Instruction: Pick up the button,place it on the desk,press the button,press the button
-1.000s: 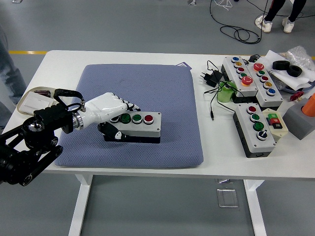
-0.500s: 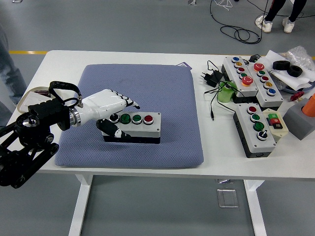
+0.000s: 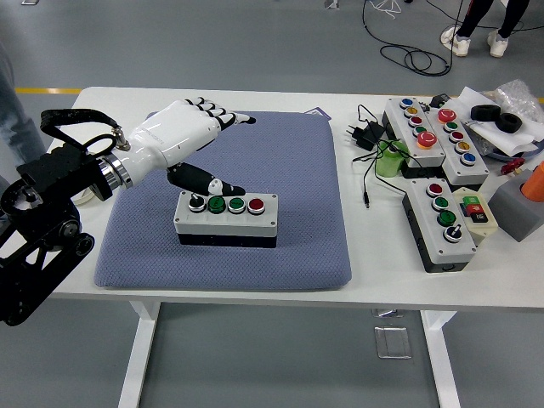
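Since the earlier frames our left hand [image 3: 191, 127] has let go of the button box [image 3: 226, 218] and lifted away toward the upper left of the frame; it now hovers above the box's left end, fingers loosely extended and holding nothing, with the thumb [image 3: 204, 181] angled down with its tip over the green buttons. The box sits flat on the blue-grey mat [image 3: 289, 161] in the lower middle of the frame, on the white table [image 3: 357, 280], its four buttons in a row facing up: a black one, two green, one red. We judge the placing step done and the pressing still ahead. The box looks like a rigid plastic enclosure, pale lid over a dark base, fairly light and not fragile; its smooth sides could slip, so if we had to take it again we would clamp it across the long front and back walls near the middle. The soft mat under it may give a little, so a press should come straight down on a button cap to keep the box from tipping or sliding. Our right arm is not in view
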`<action>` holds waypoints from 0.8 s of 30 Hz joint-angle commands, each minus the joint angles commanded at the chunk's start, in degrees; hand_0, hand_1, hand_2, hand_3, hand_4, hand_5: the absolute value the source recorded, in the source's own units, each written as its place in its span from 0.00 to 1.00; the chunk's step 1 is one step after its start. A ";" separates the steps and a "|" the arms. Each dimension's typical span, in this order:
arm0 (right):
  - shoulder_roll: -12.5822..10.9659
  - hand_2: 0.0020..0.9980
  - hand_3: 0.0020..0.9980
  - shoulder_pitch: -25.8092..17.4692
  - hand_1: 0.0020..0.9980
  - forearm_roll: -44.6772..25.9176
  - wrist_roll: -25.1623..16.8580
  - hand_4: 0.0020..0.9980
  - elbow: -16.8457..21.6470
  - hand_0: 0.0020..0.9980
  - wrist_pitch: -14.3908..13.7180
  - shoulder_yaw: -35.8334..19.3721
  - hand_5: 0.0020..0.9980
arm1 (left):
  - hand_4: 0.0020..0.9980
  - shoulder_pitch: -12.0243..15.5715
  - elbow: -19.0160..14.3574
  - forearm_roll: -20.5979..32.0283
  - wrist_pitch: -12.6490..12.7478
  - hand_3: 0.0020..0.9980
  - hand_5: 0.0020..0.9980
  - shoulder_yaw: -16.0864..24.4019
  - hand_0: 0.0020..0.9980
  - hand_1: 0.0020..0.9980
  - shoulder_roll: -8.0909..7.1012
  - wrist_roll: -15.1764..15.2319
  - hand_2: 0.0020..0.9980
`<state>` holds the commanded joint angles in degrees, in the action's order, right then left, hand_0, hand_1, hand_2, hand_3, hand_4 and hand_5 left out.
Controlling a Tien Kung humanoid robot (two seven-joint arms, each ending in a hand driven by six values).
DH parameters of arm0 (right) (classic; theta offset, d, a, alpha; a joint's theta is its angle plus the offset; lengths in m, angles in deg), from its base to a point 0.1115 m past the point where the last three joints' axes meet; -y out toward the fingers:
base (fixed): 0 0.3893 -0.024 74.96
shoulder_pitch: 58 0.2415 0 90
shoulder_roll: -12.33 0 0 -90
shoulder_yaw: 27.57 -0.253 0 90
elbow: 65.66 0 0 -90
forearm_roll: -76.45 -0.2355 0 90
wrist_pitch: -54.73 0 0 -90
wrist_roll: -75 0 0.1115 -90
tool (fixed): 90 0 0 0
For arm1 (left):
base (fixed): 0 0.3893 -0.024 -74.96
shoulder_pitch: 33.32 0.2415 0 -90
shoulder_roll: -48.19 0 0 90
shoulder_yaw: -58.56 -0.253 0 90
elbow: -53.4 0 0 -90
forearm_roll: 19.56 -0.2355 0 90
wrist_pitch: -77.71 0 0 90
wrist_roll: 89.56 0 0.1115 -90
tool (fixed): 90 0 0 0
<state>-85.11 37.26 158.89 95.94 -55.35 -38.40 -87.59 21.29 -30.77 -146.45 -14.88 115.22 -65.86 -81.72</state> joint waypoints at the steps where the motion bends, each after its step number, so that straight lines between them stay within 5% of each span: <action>1: 0.00 0.61 0.56 -0.01 0.45 0.01 0.00 0.30 0.00 0.64 0.01 0.01 0.24 | 0.64 -0.02 -0.35 0.06 -0.16 0.83 0.50 -0.10 0.08 0.12 -0.09 -0.28 0.15; 5: -0.01 0.61 0.56 -0.17 0.45 0.10 0.03 0.30 0.00 0.64 0.02 -0.03 0.24 | 0.64 0.07 -1.49 -3.11 -2.41 0.83 0.50 -0.78 0.08 0.12 -0.34 -1.90 0.15; 6: -0.01 0.61 0.56 -0.19 0.45 0.13 0.03 0.30 0.00 0.64 0.03 -0.04 0.24 | 0.31 0.13 -1.66 -3.11 -2.87 0.83 0.00 -0.91 0.01 0.01 -0.41 -2.04 0.06; 15: -0.01 0.61 0.56 -0.64 0.46 0.52 0.11 0.30 0.00 0.64 0.10 -0.27 0.24 | 0.25 0.84 -3.69 -3.11 -14.26 0.84 0.00 -3.12 0.00 0.00 -1.48 -3.49 0.04; 24: -0.03 0.61 0.56 -0.58 0.46 0.24 -0.05 0.30 0.00 0.64 0.11 -0.06 0.24 | 0.20 0.75 -3.55 -3.11 -18.02 0.83 0.00 -3.94 0.01 0.00 -1.57 -2.71 0.03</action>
<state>-85.14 36.68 159.13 95.88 -55.35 -38.30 -87.65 22.04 -34.32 -149.56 -32.91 111.28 -67.43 -84.43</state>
